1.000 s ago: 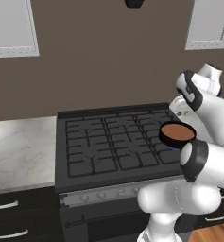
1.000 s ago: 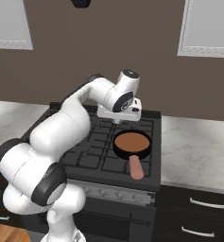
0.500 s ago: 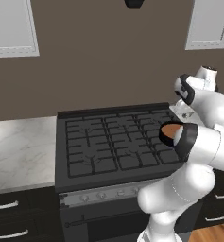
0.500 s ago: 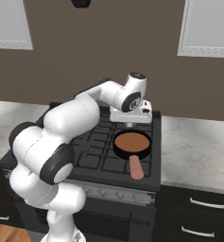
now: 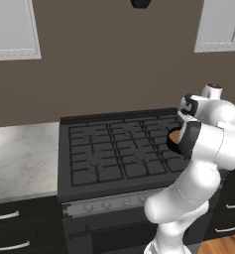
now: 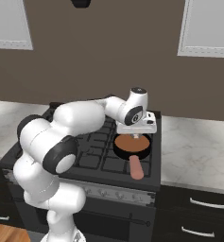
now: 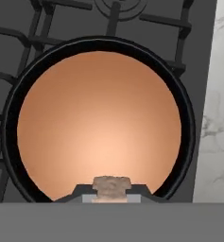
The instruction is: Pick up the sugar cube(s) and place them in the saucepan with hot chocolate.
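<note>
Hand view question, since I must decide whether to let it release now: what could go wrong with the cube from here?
1. The tool holds the sugar cube well inside the rim of the saucepan, over the hot chocolate; released, it should fall in.
2. The hot chocolate may splash when it drops.
3. The handle juts toward the stove's front edge; a bump could turn the pan.
</note>
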Motion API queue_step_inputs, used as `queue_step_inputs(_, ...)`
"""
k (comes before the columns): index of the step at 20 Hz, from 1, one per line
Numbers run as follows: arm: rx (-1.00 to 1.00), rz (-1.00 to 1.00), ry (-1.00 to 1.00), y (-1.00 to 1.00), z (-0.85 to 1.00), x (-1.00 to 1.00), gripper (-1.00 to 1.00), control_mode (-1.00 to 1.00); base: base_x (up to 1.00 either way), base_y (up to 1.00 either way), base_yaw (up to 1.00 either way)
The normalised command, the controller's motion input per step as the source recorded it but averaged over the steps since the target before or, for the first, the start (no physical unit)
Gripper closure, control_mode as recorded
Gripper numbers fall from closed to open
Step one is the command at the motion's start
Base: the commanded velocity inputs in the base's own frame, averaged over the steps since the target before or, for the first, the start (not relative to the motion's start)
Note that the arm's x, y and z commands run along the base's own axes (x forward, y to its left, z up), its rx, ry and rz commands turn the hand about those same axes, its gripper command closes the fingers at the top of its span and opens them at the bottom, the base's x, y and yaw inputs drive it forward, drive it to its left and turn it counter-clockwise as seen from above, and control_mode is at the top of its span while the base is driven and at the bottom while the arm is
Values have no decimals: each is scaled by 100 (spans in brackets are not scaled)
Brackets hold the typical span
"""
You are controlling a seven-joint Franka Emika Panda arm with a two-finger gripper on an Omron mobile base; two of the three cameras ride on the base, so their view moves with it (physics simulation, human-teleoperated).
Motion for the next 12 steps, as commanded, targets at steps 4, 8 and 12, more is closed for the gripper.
queue_step_inputs(4,0,-5,6,0,-43,32,100,-100,0,0,0)
queue_step_inputs(8,0,-5,10,0,-42,46,100,-100,0,0,0)
queue_step_inputs(12,0,-2,9,0,-26,52,100,-100,0,0,0)
